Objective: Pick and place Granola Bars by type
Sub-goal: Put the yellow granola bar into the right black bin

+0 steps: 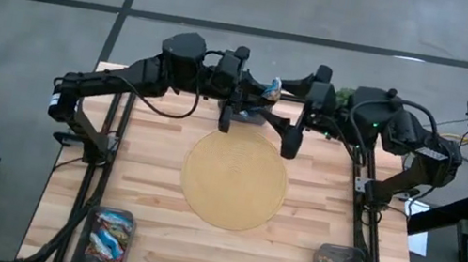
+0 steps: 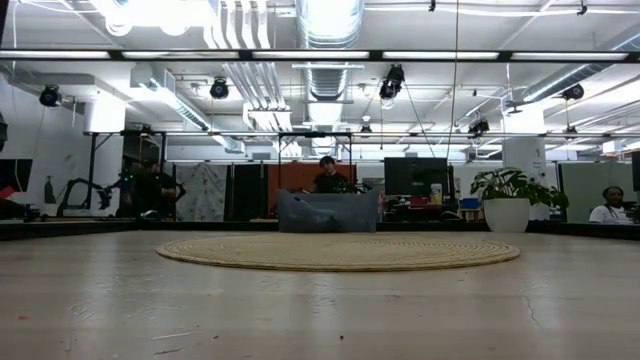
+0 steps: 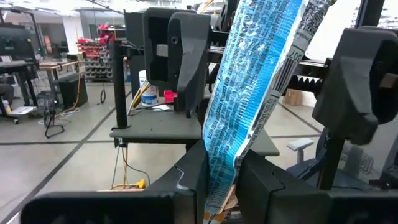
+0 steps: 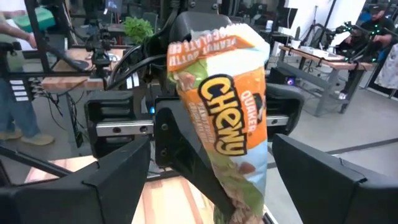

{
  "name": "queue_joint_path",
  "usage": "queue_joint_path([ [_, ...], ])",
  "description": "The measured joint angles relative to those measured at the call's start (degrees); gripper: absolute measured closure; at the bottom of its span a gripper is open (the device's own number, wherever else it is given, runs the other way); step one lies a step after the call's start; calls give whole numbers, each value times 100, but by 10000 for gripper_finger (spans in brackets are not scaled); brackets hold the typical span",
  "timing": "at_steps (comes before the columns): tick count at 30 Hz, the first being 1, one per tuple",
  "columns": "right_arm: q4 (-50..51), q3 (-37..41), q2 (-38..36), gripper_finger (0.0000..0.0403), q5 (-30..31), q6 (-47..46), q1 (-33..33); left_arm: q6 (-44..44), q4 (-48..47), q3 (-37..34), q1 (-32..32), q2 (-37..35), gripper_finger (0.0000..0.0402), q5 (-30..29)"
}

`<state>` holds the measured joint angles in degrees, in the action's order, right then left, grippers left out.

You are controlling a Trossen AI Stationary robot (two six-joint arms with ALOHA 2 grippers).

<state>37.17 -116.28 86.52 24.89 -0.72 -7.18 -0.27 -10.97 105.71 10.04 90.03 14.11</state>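
Left gripper (image 3: pixel 221 180): jaws grip blue bar (image 3: pixel 255 93) at mat's (image 1: pixel 235 181) 12 o'clock | Right gripper (image 1: pixel 295 134): jaws spread wide, the same bar (image 4: pixel 227 106) between them.

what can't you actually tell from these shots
high view: bars in the left bin and right bin are too small to count.
left wrist view: blue bar top cut by the edge, lower end hidden in the left gripper.
right wrist view: Chewy bar lower end cut off.
low view: the held bar is not in frame.
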Motion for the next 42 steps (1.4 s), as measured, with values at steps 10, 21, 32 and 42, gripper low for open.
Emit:
queue_joint_path([
  [10, -4, 34, -26, 177, 62, -63, 11, -23, -11, 0, 0, -1, 351, 1],
  [21, 1, 38, -28, 334, 73, -59, 13, 51, -47, 0, -2, -1, 351, 22],
  [32, 17, 49, -72, 373, 39, 69, 7, 217, -399, 7, 13, -104, 296, 252],
  [42, 1403, -136, -190, 374, -408, -725, 8, 680, -1997, 11, 98, -539, 203, -1024],
])
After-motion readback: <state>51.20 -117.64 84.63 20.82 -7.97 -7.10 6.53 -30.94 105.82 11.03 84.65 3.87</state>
